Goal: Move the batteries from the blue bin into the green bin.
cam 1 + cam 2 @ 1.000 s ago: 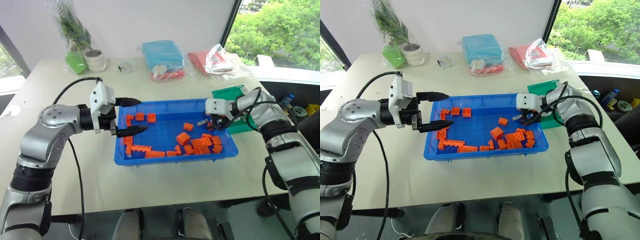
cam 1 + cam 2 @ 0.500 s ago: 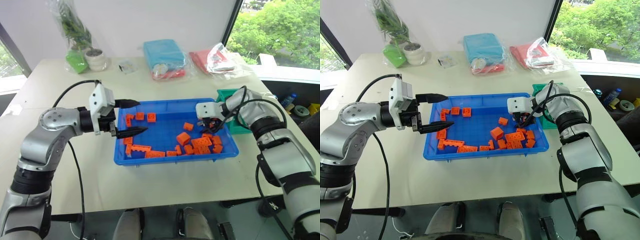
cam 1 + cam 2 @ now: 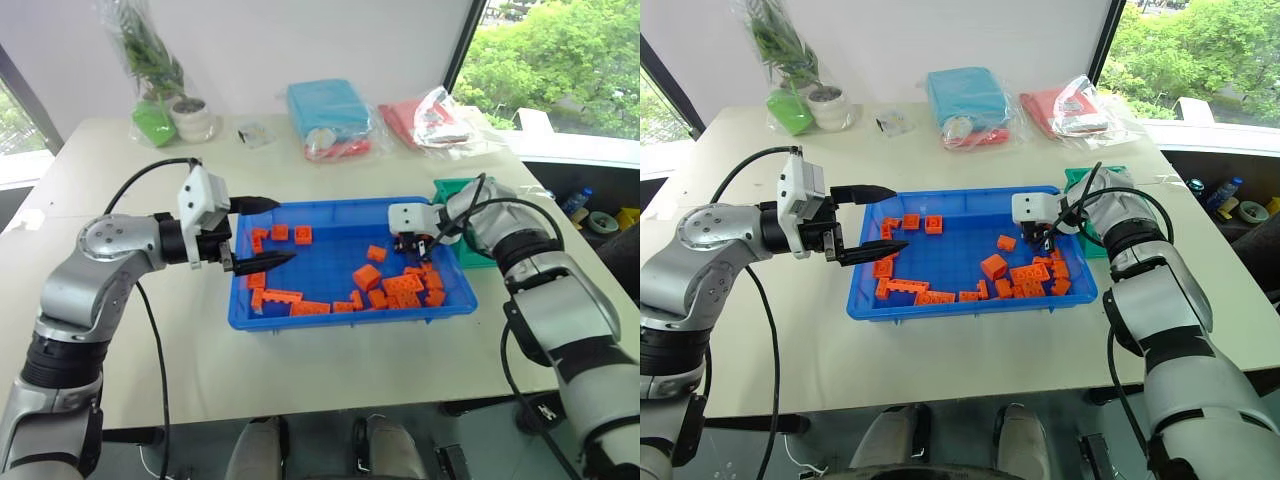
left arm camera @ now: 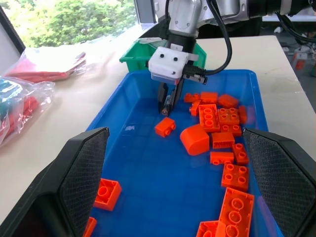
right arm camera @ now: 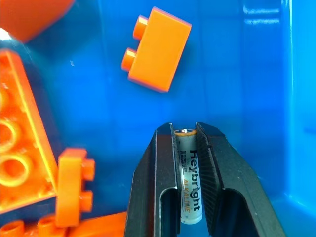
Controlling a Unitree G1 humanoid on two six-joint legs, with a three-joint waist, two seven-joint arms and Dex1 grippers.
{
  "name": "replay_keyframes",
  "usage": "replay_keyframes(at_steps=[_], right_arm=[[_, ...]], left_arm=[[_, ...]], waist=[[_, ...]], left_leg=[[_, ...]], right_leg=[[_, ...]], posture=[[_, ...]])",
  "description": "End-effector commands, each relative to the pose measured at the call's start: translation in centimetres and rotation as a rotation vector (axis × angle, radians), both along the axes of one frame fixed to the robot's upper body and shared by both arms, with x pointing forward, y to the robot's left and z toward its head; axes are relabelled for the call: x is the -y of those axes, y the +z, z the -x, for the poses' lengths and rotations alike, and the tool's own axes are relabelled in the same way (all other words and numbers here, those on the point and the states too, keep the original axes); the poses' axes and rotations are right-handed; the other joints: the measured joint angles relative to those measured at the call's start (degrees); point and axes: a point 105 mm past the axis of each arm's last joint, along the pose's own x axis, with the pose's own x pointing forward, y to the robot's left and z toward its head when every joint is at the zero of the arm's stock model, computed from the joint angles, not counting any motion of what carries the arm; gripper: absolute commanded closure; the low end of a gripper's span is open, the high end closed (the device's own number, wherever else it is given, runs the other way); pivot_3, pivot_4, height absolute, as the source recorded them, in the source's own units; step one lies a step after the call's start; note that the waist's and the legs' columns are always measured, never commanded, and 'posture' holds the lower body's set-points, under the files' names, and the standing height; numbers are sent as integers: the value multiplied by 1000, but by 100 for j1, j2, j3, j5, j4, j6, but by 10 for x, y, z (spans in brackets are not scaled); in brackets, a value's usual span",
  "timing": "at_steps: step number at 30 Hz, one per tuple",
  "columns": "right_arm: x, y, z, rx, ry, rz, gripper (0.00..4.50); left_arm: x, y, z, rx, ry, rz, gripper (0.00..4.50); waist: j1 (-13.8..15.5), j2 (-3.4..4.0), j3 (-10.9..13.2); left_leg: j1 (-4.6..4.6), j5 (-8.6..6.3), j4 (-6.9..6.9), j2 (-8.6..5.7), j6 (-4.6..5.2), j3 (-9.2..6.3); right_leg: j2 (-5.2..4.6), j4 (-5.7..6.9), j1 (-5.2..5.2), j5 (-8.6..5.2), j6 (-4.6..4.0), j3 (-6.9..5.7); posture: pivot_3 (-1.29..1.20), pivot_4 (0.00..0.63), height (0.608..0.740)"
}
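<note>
The blue bin [image 3: 350,316] sits mid-table with several orange bricks [image 3: 366,277] scattered in it. My right gripper [image 5: 185,129] points down into the bin's right end and is shut on a silver battery [image 5: 189,177] printed "Heybright", which lies lengthwise between the fingers just above the blue floor. The same gripper [image 4: 167,109] is also in the left wrist view, beside a small orange brick [image 4: 165,127]. The green bin [image 3: 476,252] stands just beyond the blue bin's right end, behind my right wrist. My left gripper [image 3: 282,232] hovers open over the bin's left end, holding nothing.
Along the table's far side lie a bagged plant and a light-green bagged pot [image 3: 152,122], a light-blue packet [image 3: 325,110] and a red packet [image 3: 430,120]. The table's right edge runs close behind the green bin.
My right gripper's fingers have closed on a battery at the right end of the blue bin. The left arm has kept still.
</note>
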Motion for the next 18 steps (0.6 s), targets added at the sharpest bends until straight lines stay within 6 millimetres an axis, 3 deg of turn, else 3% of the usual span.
replay_keyframes(at_steps=[1, 4, 7, 9, 12, 14, 17, 18], right_arm=[[-26, 34, 0, 26, 12, -275, 4487], [-34, 68, 2, 69, -63, -496, 4487], [-22, 95, 10, 170, -153, -598, 4487], [-5, 104, 14, 221, -253, -611, 4487], [39, 114, 18, 331, -430, -574, 4487], [66, 116, 22, 387, -538, -541, 4487], [92, 114, 25, 423, -659, -527, 4487], [98, 112, 25, 431, -691, -519, 3987]], left_arm=[[-2, 14, 2, 63, 1, 0, 0], [-3, 14, 2, 59, 0, -2, 0], [-3, 12, 2, 49, -6, -3, 0], [-3, 11, 2, 44, -11, -3, 0], [0, 10, 1, 39, -21, 0, 0], [1, 9, 0, 36, -28, 1, 0], [0, 8, -3, 31, -33, -1, 0], [0, 8, -3, 29, -35, -2, 0]], waist=[[0, 1, 1], [3, 6, 4], [49, 7, 4], [99, 6, 4], [173, 9, 5], [185, 12, 7], [151, 11, 7], [138, 11, 7]], left_leg=[[0, 0, 0, 0, 0, 0], [-1, 1, 2, 0, -1, 2], [-2, 0, 1, 1, -1, -4], [-2, -1, 1, 0, -2, -5], [-2, -2, 3, 1, -3, -3], [-4, -5, 3, 1, -7, -3], [-6, -8, 1, 1, -10, 9], [-9, -2, -1, 2, -1, 12]], right_leg=[[0, 1, 0, 0, 0, 0], [-4, 29, -5, 1, 0, 1], [-3, 33, -8, 0, -1, 0], [-6, 29, -8, -1, -1, 0], [-6, -2, -12, -10, -14, -2], [-5, -24, -19, -16, -19, -5], [-6, -37, -10, -14, -17, -3], [-6, -35, -2, -8, -21, -3]], posture=[[0, 150, 683], [0, 150, 683], [0, 150, 683], [0, 150, 683], [0, 150, 683], [0, 150, 683], [0, 150, 683], [0, 150, 683]])
